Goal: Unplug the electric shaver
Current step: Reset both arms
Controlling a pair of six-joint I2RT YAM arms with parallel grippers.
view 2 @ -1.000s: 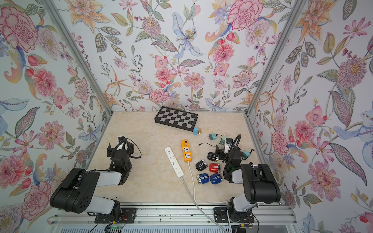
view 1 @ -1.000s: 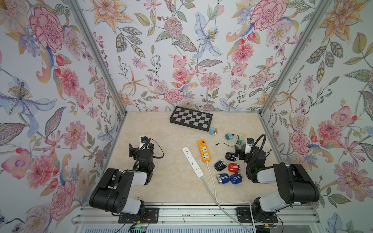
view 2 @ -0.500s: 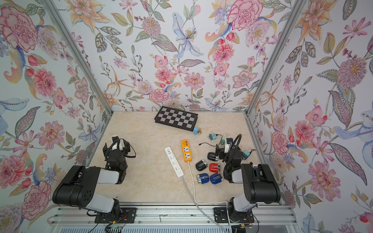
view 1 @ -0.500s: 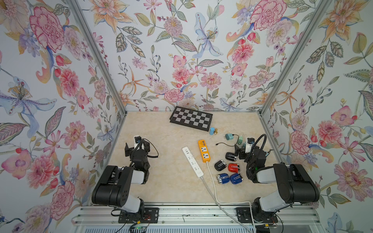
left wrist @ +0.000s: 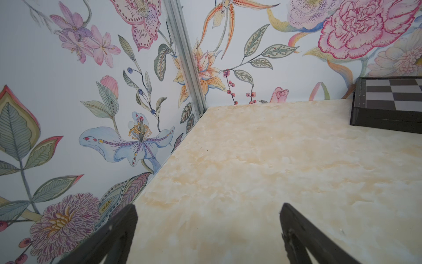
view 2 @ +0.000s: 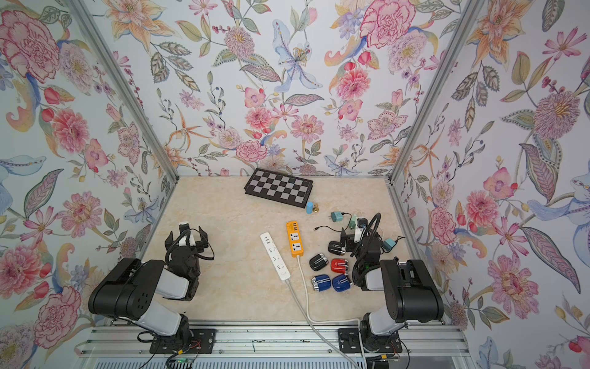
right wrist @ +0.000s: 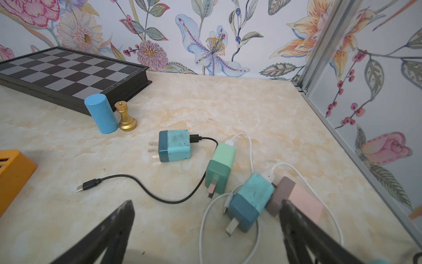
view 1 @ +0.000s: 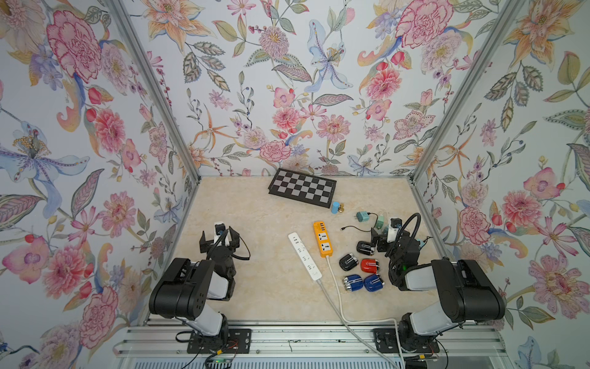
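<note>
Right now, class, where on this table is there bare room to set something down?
Free: the wide bare stretch bordered by the left end effector, the chessboard and the white power strip. Crowded: right of the orange power strip, where shavers, chargers and cables cluster.

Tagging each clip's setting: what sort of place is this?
Probably a staged robot test booth, not a home: floral-papered walls on aluminium posts, a marble-look tabletop, an aluminium mounting rail in front.

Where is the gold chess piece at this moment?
In both top views the gold chess piece stands beside the blue cylinder, by the chessboard, right of centre.
</note>
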